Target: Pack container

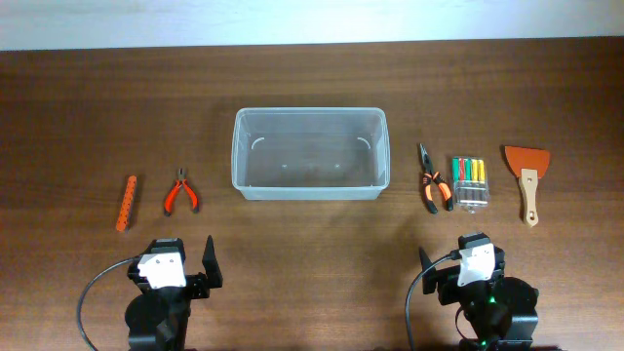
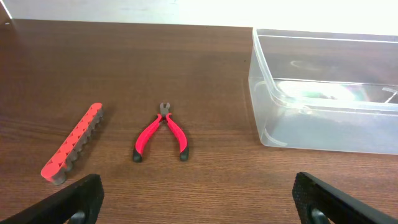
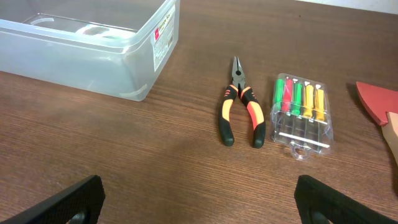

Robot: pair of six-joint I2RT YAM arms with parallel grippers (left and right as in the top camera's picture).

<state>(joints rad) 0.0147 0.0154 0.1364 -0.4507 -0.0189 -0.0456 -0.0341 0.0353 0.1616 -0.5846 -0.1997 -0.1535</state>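
Note:
The clear-greyish plastic container (image 1: 308,153) stands empty at the table's middle; it also shows in the left wrist view (image 2: 323,93) and the right wrist view (image 3: 87,50). Left of it lie an orange bit holder (image 1: 127,202) (image 2: 73,144) and small red-handled cutters (image 1: 180,192) (image 2: 161,132). Right of it lie orange-black needle-nose pliers (image 1: 432,180) (image 3: 239,106), a clear case of screwdrivers (image 1: 469,182) (image 3: 301,112) and an orange scraper with a wooden handle (image 1: 526,175) (image 3: 380,106). My left gripper (image 1: 185,268) (image 2: 198,202) and right gripper (image 1: 458,268) (image 3: 199,202) are open and empty near the front edge.
The dark wooden table (image 1: 312,88) ends at a pale wall strip at the back. The tools lie in a row level with the container, the pliers and the screwdriver case close together.

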